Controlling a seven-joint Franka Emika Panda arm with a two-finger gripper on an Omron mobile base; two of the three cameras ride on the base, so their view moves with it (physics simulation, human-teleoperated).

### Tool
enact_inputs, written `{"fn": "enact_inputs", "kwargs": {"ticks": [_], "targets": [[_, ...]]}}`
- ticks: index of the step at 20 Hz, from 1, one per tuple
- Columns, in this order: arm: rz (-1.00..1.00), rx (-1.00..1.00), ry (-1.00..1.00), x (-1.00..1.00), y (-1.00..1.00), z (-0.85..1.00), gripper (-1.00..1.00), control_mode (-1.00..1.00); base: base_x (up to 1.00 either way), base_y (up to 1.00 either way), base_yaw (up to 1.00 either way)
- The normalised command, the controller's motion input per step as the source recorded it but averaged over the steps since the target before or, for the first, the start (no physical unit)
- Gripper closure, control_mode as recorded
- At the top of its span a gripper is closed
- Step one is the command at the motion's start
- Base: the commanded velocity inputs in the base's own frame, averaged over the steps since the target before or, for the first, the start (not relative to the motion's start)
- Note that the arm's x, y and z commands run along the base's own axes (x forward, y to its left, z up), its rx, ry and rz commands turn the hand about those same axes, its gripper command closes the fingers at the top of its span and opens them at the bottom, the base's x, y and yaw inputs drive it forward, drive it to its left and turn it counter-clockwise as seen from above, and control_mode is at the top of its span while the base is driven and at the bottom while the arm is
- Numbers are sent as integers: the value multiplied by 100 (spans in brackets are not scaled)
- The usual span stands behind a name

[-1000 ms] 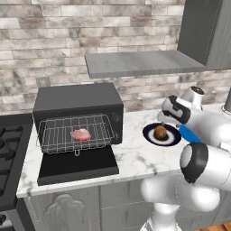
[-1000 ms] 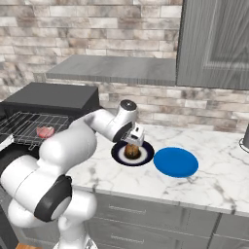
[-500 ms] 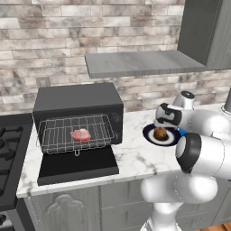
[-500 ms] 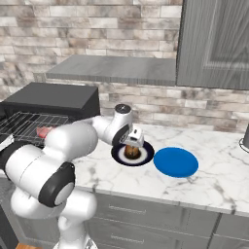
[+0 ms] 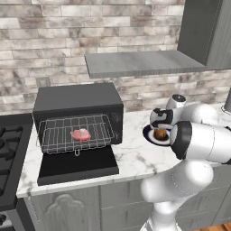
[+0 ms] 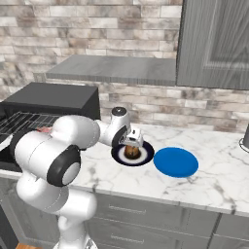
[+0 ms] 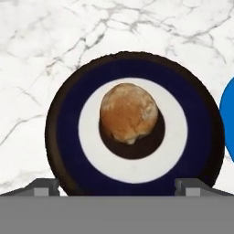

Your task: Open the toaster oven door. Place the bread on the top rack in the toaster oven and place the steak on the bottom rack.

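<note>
**Hand view: claw spread wide above the bread on its plate**

Hand view: the bread, a round golden-brown bun, sits at the centre of a round plate with a dark rim, a navy band and a white middle. The plate rests on the white marble counter. The two fingertips stand far apart at the bottom edge, one to each side of the plate; the claw is released and grasps nothing.

Left base view: the toaster oven stands on the counter beside the stove. The oven door is folded down flat in front. The steak lies on a wire rack pulled forward out of the oven; which rack this is cannot be told. The bread and plate are well to the right of the oven, with the gripper directly above them.

Right base view: a plain blue plate lies just beside the bread's plate, on the side away from the oven.
</note>
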Motion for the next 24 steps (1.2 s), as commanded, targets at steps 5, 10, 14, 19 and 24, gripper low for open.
{"fn": "enact_inputs", "kwargs": {"ticks": [5,10,14,19,24], "targets": [[0,0,0,33,-1,-9,-100,-100,0,0,0],[0,0,1,35,-11,-15,-100,-100,0,0,0],[0,-1,1,23,-17,-17,-100,-100,0,0,0],[0,-5,0,2,-6,-20,-100,-100,0,0,0],[0,-7,0,1,0,-24,-100,-100,0,0,0]]}}
